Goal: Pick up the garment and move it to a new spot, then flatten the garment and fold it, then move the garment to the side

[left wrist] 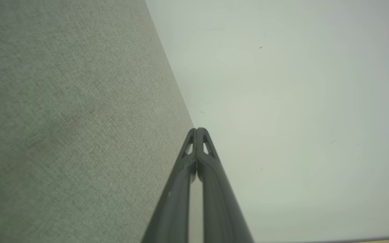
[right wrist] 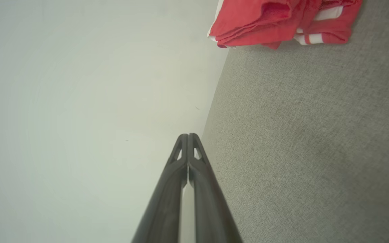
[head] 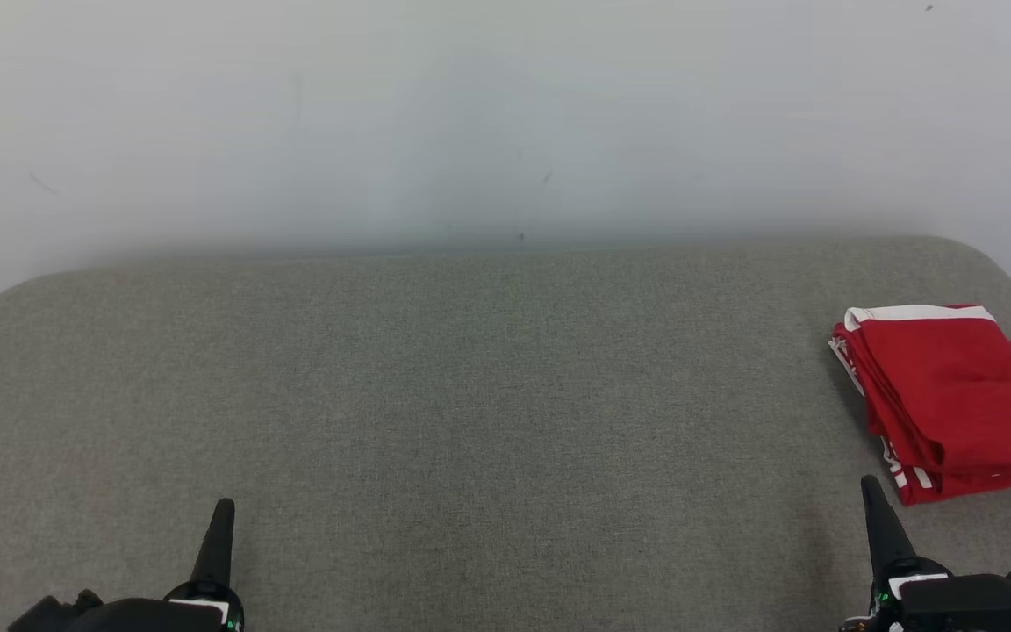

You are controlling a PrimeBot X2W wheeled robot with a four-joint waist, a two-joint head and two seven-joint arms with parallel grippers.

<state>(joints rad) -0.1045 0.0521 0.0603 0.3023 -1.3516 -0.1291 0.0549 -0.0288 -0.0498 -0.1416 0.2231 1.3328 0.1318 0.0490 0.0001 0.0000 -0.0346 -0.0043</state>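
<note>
With the garment [head: 953, 395] lying folded at three o'clock, apparently finished, the left gripper [head: 223, 511] and right gripper [head: 871, 488] are idling closed and empty.

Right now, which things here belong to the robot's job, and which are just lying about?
Part of the job: red garment, folded at the table's right side; left gripper and right gripper, both shut and empty.
Just there: grey cloth table; pale background beyond it.

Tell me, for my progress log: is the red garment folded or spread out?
Folded. The red garment lies as a compact stack, its layered edges visible.
</note>
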